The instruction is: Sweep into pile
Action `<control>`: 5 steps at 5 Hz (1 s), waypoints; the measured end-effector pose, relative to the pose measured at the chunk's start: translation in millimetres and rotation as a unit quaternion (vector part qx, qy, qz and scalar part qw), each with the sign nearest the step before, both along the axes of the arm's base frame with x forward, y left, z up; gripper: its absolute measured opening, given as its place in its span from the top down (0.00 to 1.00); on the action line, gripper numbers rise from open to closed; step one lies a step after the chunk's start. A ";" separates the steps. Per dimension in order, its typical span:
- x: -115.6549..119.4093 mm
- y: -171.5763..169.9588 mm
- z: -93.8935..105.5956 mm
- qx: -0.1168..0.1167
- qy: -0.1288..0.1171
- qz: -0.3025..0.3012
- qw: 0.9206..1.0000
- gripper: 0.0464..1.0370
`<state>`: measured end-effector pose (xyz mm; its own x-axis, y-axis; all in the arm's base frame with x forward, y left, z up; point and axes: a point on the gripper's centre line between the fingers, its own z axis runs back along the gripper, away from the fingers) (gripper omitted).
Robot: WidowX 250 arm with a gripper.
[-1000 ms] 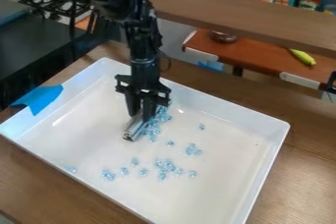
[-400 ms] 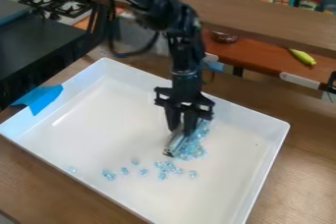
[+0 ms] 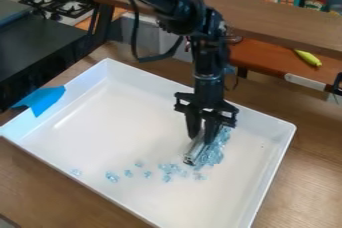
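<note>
On the worktop, a white tray is holding a blue pile beside the end effector gripping a metal bar; gathering is seemingly midway, strays at its lower left needing sweeping in.

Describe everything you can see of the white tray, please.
The white tray is rectangular and shallow, with raised walls, seemingly plastic. It sits upright, slantwise on a wooden table, blue tape over its left wall. Small bluish pieces lie heaped and scattered inside. A metallic tool in the claw reaches in; its contact is unclear.
</note>
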<state>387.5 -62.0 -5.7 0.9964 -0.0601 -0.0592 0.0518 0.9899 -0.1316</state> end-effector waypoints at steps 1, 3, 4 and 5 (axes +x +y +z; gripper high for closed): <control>0.2 -12.1 0.3 -0.006 0.011 -0.005 1.000 0.70; -5.4 -21.6 20.8 -0.029 0.018 -0.031 0.999 0.70; -7.0 31.0 65.5 -0.042 -0.021 0.000 0.999 0.70; -17.5 65.5 85.1 -0.033 -0.031 0.007 0.999 0.70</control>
